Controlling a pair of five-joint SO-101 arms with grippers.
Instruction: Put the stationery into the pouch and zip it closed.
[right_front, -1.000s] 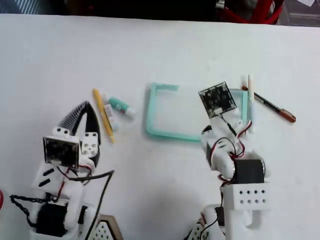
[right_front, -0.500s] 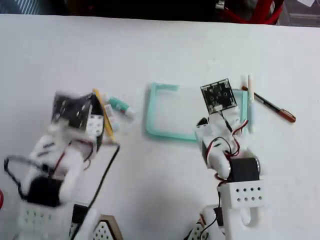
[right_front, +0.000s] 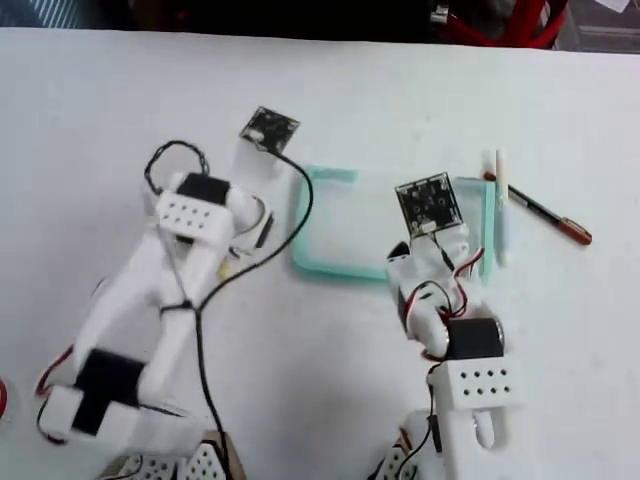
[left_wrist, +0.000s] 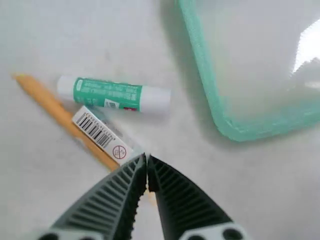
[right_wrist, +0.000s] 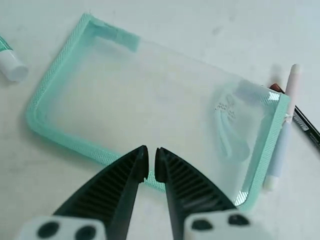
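The left tool (left_wrist: 146, 172) is hanging clenched on nothing over the pencil (left_wrist: 65, 122) and the labelled block (left_wrist: 102, 136), just beside the pouch (left_wrist: 235, 131). The right tool (right_wrist: 151, 167), also clenched and empty, is hovering at the pouch's rim. The left one probably needs to be spreading wide before dropping, then taking a single item across its middle, since pencil and block are touching. Lying on the counter (right_front: 330, 90) are one pouch, one pencil, one block and one glue stick (left_wrist: 112, 94). On the pouch's opposite side are two pens, one white (right_wrist: 280, 142) and one dark (right_front: 545, 213).
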